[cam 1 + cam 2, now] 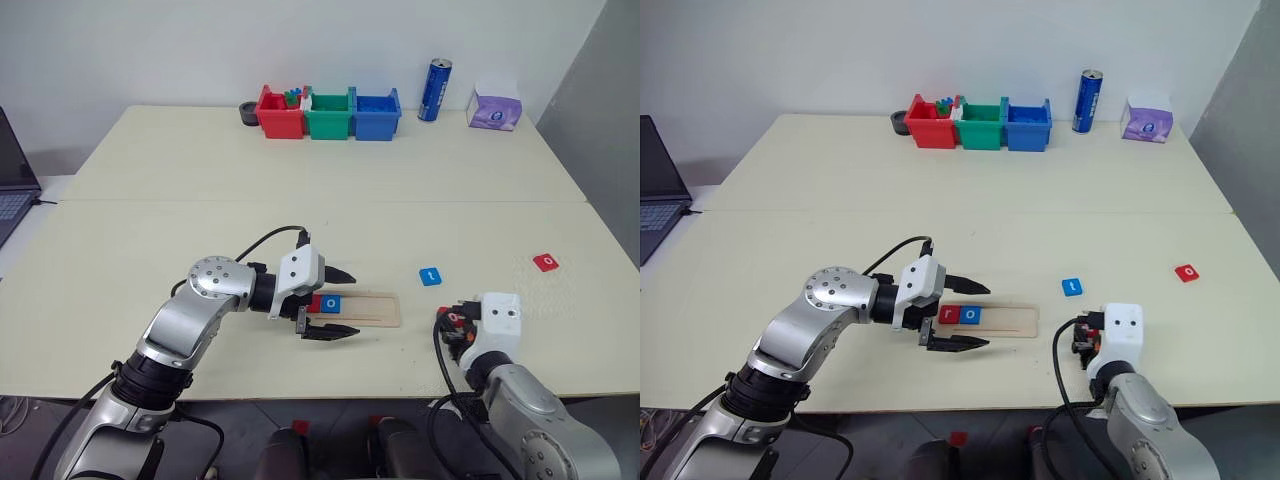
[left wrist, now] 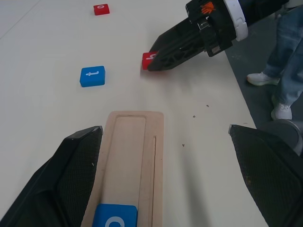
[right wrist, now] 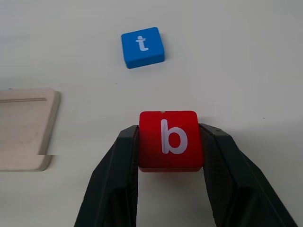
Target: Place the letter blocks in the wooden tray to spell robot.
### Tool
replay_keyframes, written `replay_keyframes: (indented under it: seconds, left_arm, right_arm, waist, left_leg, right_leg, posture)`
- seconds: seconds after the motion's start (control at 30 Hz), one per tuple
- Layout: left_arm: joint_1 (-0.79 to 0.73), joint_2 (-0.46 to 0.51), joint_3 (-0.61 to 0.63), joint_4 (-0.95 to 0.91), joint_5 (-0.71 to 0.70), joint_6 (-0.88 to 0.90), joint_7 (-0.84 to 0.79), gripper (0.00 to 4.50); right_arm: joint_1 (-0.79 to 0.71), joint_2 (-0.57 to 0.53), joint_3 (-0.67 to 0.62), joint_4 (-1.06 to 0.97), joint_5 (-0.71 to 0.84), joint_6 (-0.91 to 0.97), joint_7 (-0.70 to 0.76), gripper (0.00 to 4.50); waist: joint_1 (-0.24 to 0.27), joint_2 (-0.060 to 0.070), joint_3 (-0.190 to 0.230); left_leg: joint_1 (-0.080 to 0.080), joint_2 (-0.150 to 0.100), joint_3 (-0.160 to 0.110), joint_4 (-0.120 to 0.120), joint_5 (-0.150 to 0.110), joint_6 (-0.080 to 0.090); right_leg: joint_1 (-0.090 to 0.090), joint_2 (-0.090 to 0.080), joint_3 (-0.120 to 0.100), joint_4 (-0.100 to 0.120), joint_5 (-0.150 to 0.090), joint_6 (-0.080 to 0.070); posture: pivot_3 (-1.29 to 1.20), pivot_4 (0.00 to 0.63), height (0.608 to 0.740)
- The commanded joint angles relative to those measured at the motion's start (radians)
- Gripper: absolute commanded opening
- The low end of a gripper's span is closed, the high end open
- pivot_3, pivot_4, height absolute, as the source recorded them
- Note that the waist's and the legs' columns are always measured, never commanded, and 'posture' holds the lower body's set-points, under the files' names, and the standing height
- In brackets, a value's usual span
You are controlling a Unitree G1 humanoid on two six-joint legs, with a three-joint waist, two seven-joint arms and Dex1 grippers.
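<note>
Right gripper [image 3: 170,142] clamps one of five letter blocks [image 3: 170,139].

The wooden tray [image 1: 990,319] lies on the near part of the worktop [image 1: 970,230], with the "r" block [image 1: 948,315] and the "o" block [image 1: 971,315] side by side in its left end. To the right of the tray lie the "t" block [image 1: 1071,287] and, farther right, a second "o" block [image 1: 1185,272]; the "b" block [image 3: 170,140] sits between the fingers [image 3: 118,175] of the right gripper [image 3: 170,156], nearer than the "t" block. Three bins [image 1: 980,124], a can [image 1: 1088,102] and a tissue pack [image 1: 1147,120] stand in a row along the far edge.
</note>
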Motion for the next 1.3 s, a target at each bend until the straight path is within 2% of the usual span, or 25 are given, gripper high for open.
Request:
replay_keyframes:
  seconds: [0.03,0.4,0.67,0.7,0.77,0.93,1.03,1.1,1.3]
  left_arm:
    - [0.002,0.005,-0.004,-0.018,0.000,-0.022,-0.008,4.50]
    - [0.006,0.000,-0.006,-0.023,0.011,-0.023,0.005,4.50]
    - [0.006,-0.001,-0.004,-0.020,0.014,-0.024,0.012,4.50]
    - [0.006,0.001,-0.001,-0.019,0.014,-0.024,0.013,4.50]
    - [0.007,0.003,0.005,-0.016,0.015,-0.022,0.017,4.50]
    - [0.004,0.016,0.045,0.008,0.006,-0.001,0.044,4.50]
    - [0.018,0.032,0.055,0.015,0.010,-0.005,0.046,4.50]
    - [0.022,0.039,0.054,0.018,0.016,-0.013,0.046,4.50]
    - [0.011,0.036,0.057,0.012,0.007,-0.003,0.057,4.50]
  right_arm:
    - [-0.019,-0.005,0.016,-0.012,-0.016,-0.028,0.002,1.47]
    - [-0.062,0.004,0.083,0.084,-0.072,-0.081,-0.005,1.47]
    - [-0.080,0.002,0.085,0.053,-0.077,-0.101,0.016,4.30]
    - [-0.088,-0.014,0.077,0.037,-0.073,-0.102,0.030,4.48]
    - [-0.101,-0.059,0.072,0.014,-0.069,-0.100,0.064,4.48]
    - [-0.126,-0.307,0.018,-0.029,0.081,-0.097,0.358,4.48]
    - [-0.112,-0.607,0.011,0.044,0.049,-0.257,0.619,4.48]
    - [-0.137,-0.665,-0.023,0.112,0.122,-0.266,0.714,4.48]
    - [-0.243,-0.792,0.068,0.374,0.030,-0.465,0.886,4.48]
  waist:
    - [0.000,0.000,0.000]
    - [-0.001,0.000,0.000]
    - [-0.001,0.000,0.000]
    - [-0.001,0.000,0.000]
    - [-0.001,0.000,0.000]
    - [-0.001,0.000,0.000]
    - [-0.001,0.001,0.001]
    - [0.000,-0.001,0.001]
    - [0.000,-0.003,0.002]
  left_leg:
    - [0.000,0.000,0.000,0.000,0.000,0.000]
    - [0.000,0.000,0.000,0.000,0.000,0.000]
    - [0.000,0.000,0.000,0.000,0.000,0.000]
    - [0.000,0.000,0.000,0.000,0.000,0.000]
    - [0.000,0.000,0.000,0.000,0.000,0.000]
    - [0.000,0.000,0.000,0.000,0.000,0.000]
    - [-0.001,-0.001,-0.001,-0.001,0.000,0.000]
    - [0.000,-0.001,0.000,-0.001,0.000,0.001]
    - [0.000,0.000,-0.001,0.000,0.000,0.001]
  right_leg:
    - [0.000,0.000,0.000,0.000,0.000,0.000]
    - [0.000,0.000,0.000,0.000,0.000,0.000]
    - [0.000,0.000,0.000,0.000,0.000,0.000]
    - [0.000,0.000,0.000,0.000,0.000,0.000]
    - [0.000,0.000,0.000,-0.001,0.000,0.000]
    - [0.000,0.000,-0.001,-0.001,0.000,0.000]
    - [0.000,0.001,-0.001,-0.003,0.000,0.000]
    - [0.001,0.000,0.000,-0.004,0.000,0.000]
    - [0.001,0.001,0.000,-0.004,0.000,0.000]
  posture:
    - [0.00,0.150,0.740]
    - [0.00,0.150,0.740]
    - [0.00,0.150,0.740]
    - [0.00,0.150,0.740]
    - [0.00,0.150,0.740]
    - [0.00,0.150,0.740]
    - [0.00,0.150,0.740]
    - [0.00,0.150,0.740]
    - [0.00,0.150,0.740]
